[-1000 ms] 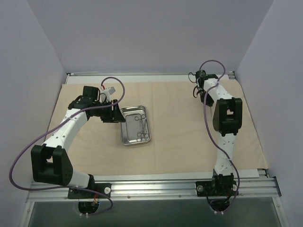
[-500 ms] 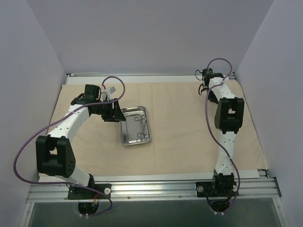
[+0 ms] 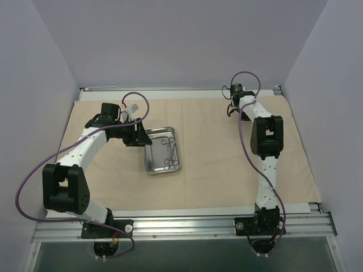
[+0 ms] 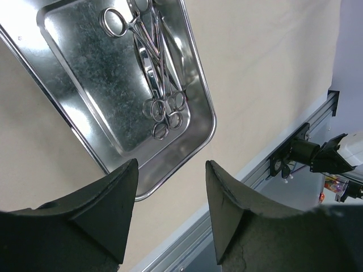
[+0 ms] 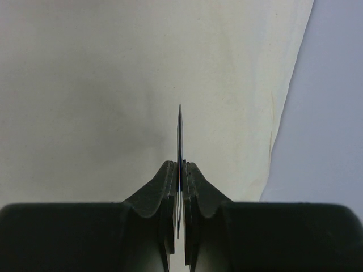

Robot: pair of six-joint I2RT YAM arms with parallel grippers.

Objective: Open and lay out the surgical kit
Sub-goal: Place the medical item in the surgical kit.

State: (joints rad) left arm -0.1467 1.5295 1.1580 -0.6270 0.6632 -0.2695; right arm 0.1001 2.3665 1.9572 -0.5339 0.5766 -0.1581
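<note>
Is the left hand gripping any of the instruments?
No, the left hand is open and empty over the tray rim, while the instruments lie loose inside the tray.

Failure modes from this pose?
1. Left gripper hangs open over the rim of the tray; descending could clip it and shove the tray.
2. The instruments lie overlapped; lifting one may drag the others.
3. Right gripper pinches a thin pointed piece edge-on above the cloth; it could slip or twist.

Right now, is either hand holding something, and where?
The right hand pinches a thin dark sliver by its near end; what it is cannot be told. The left hand holds nothing.
</note>
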